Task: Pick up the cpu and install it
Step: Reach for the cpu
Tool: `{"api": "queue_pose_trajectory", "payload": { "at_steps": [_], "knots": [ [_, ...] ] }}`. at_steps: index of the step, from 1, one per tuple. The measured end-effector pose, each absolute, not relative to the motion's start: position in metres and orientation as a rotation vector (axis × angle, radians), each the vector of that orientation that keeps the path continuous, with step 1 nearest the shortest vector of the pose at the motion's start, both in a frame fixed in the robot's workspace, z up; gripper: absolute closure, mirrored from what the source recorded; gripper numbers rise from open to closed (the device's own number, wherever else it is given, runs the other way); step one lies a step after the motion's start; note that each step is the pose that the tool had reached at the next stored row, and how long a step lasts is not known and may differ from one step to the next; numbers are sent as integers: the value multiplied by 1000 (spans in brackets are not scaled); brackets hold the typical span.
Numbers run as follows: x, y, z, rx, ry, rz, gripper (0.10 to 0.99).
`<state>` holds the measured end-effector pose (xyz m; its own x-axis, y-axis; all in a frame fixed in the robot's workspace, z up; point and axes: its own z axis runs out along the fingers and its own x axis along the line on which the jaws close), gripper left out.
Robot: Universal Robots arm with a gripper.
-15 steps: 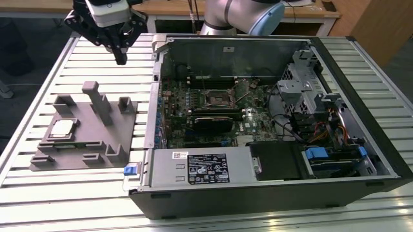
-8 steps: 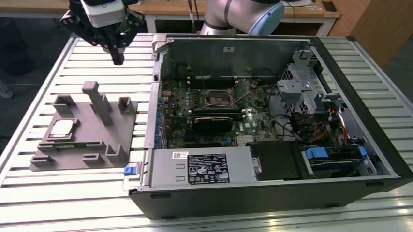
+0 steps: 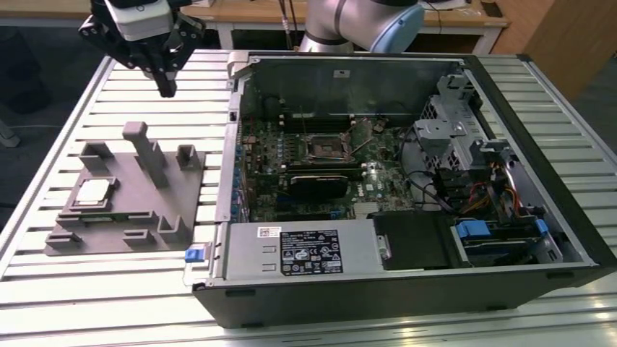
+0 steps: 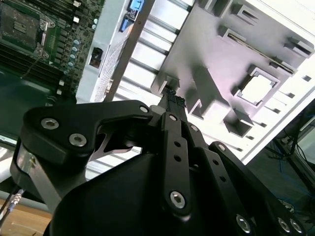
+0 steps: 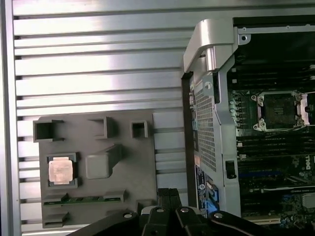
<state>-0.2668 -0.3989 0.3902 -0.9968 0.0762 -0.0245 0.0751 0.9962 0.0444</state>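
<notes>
The cpu [image 3: 94,191] is a small pale square chip lying in a recess of the grey fixture [image 3: 135,217] on the slatted table, at the exterior view's left. Both wrist views show the cpu [image 4: 257,88] [image 5: 61,171] in that recess, with nothing touching it. My gripper [image 3: 166,88] hangs well above the table, beyond the fixture's far side, fingers pointing down and shut together on nothing. Its black fingertips [image 4: 172,101] [image 5: 170,195] appear in both wrist views. The black-framed socket [image 3: 326,147] [image 5: 278,109] on the motherboard sits inside the open computer case.
The open computer case [image 3: 501,275] takes up the table's middle and the exterior view's right, its raised metal wall [image 5: 209,88] standing between fixture and motherboard. A tall grey post rises from the fixture. A black block [image 3: 316,182] lies just below the socket.
</notes>
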Motion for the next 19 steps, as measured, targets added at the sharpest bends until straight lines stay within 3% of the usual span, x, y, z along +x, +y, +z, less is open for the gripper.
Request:
{"api": "queue_pose_trajectory", "payload": {
  "at_steps": [19],
  "knots": [
    [-289, -399, 390, 118, 3113, 68, 980]
  ]
}}
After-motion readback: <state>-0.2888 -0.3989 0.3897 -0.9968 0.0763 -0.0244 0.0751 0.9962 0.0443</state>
